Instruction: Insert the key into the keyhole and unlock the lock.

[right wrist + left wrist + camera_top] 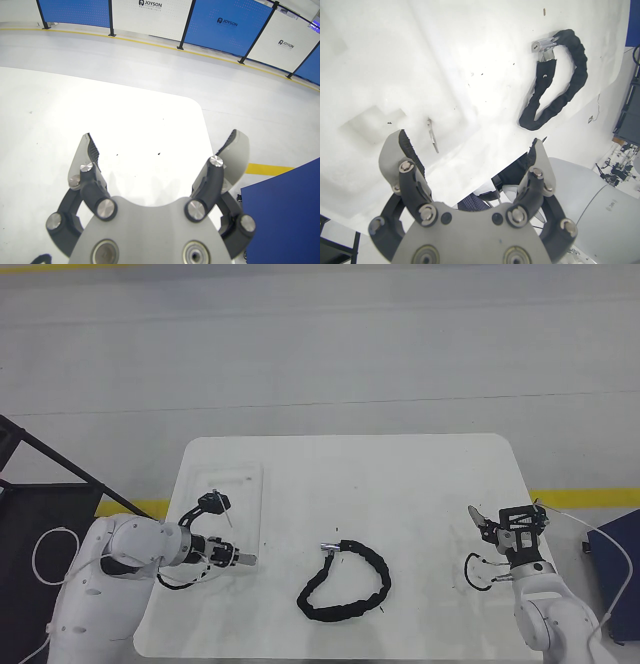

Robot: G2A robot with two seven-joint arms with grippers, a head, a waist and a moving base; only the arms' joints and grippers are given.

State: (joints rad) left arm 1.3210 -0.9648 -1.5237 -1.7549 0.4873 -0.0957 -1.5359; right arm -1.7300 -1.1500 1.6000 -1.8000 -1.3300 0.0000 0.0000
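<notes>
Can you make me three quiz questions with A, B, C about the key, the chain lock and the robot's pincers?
1. Where is the key? A: on the floor. B: on the white foam tray. C: in a pincer.
2. What colour is the chain lock cover? A: red. B: black. C: yellow.
3. How is the left pincer? A: open and empty. B: shut on the key. C: shut on the chain lock.
Answers: 1 B, it stands upright in the tray. 2 B, the cloth sleeve is black. 3 A, its jaws stand wide apart with nothing between.

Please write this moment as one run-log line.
key: on foam tray; lock: table centre; left gripper: open near key; right gripper: open, empty
</notes>
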